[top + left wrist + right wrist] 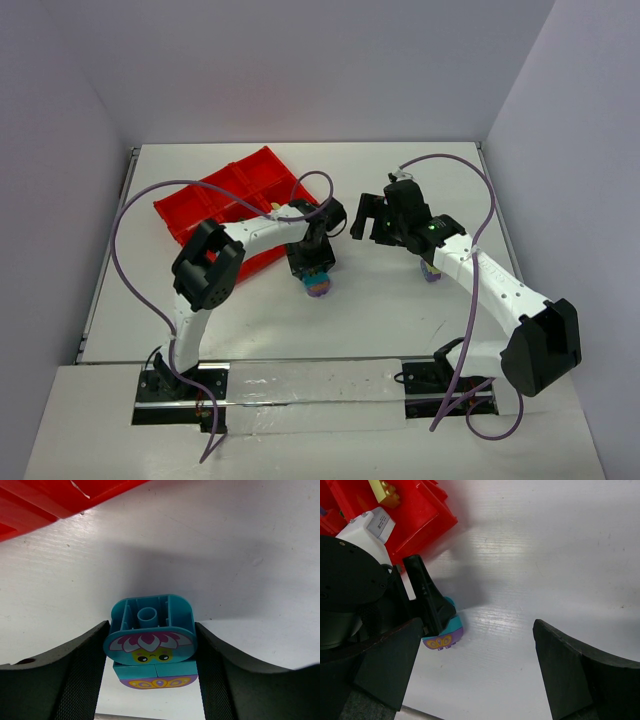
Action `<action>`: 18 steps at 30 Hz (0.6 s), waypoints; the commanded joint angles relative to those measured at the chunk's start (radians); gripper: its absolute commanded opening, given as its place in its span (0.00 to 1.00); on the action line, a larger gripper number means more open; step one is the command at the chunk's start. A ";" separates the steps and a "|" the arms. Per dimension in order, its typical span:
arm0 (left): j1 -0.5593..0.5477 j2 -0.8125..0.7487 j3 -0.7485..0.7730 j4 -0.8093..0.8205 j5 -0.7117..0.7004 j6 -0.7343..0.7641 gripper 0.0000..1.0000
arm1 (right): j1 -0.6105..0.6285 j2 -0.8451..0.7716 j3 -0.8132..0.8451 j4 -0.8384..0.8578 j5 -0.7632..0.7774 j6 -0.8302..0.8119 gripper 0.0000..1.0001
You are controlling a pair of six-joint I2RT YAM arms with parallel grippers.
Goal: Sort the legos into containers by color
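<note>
Teal-and-purple clump [149, 630]: pinched between the left gripper [314, 266] fingers, low by the table, just beside the red tray [215, 200]. Right gripper [475, 665] spread, empty. Step: pick. Next, you'd probably split the colours before binning.

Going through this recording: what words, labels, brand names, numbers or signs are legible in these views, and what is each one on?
No text can be read in any view.
Sticker on the white arm cover: print too small and blurred to read.
Teal lego between the left arm's fingers: pictures only, a flower and a small face; no letters or numbers.
Purple piece under it: a yellow ornament, no text.
</note>
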 commanded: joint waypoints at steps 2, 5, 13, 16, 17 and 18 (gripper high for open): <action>0.038 -0.101 0.039 -0.012 -0.006 0.052 0.00 | -0.007 -0.029 0.031 0.016 -0.025 -0.003 0.98; 0.070 -0.154 0.049 0.006 0.015 0.077 0.00 | -0.021 -0.046 0.034 0.022 -0.055 -0.005 0.98; 0.167 -0.274 0.036 0.186 0.216 0.059 0.00 | -0.084 -0.087 -0.120 0.298 -0.411 0.053 0.97; 0.177 -0.292 0.030 0.217 0.261 0.029 0.00 | -0.081 -0.076 -0.163 0.397 -0.469 0.096 0.97; 0.177 -0.294 0.032 0.224 0.272 0.023 0.00 | -0.075 -0.068 -0.170 0.435 -0.475 0.113 0.97; 0.178 -0.295 0.031 0.229 0.281 0.013 0.00 | -0.067 -0.060 -0.172 0.456 -0.475 0.120 0.97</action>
